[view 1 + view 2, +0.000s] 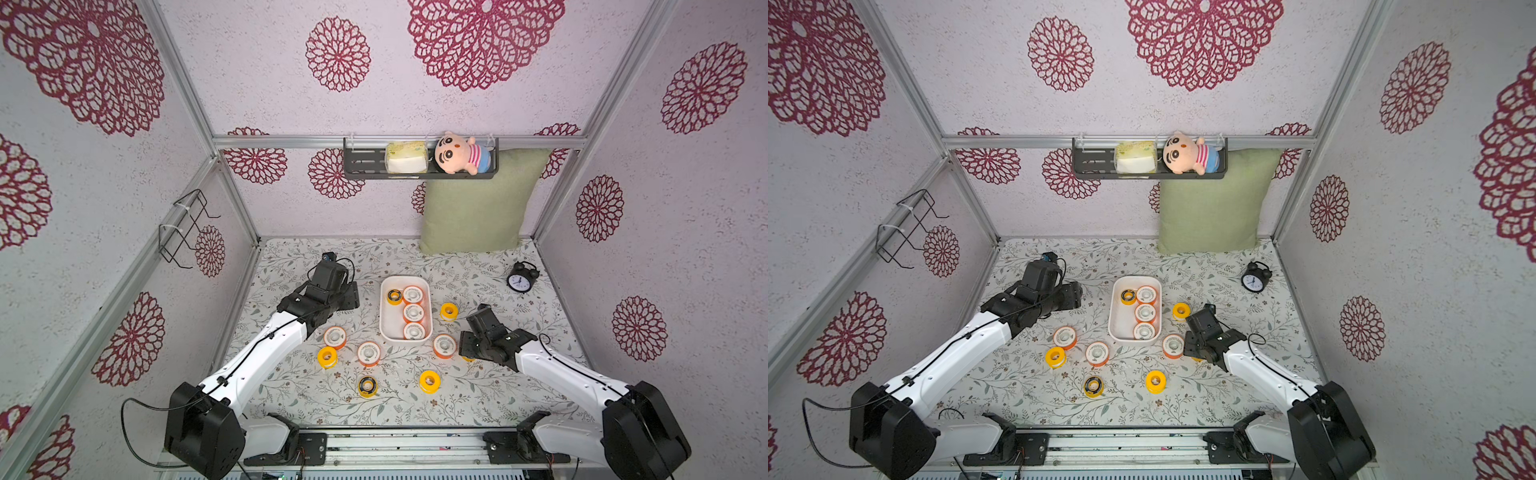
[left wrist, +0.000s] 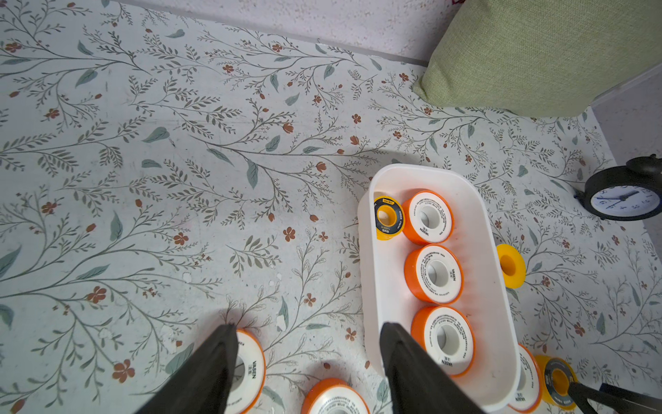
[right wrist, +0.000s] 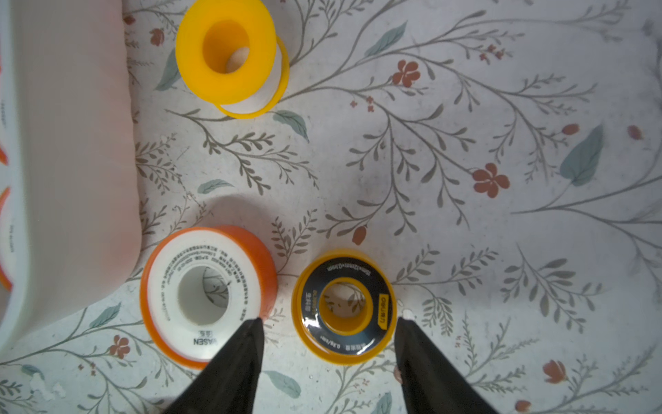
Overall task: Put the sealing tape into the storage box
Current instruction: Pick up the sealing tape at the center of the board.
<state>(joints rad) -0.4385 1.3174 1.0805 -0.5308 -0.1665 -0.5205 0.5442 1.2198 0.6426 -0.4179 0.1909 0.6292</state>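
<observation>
Spools (image 1: pixel 413 313), round and glossy, line oblong tub (image 1: pixel 390 322).

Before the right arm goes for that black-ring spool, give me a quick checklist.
1. Right gripper open: ok.
2. Black-ring spool lined up between its fingers: ok.
3. Finger clear of the orange spool alongside: cannot tell; a tip overlaps its edge.
4. Room in the box: ok, bare floor beside four spools.
5. Left gripper open, empty, off to the box's side: ok.
</observation>
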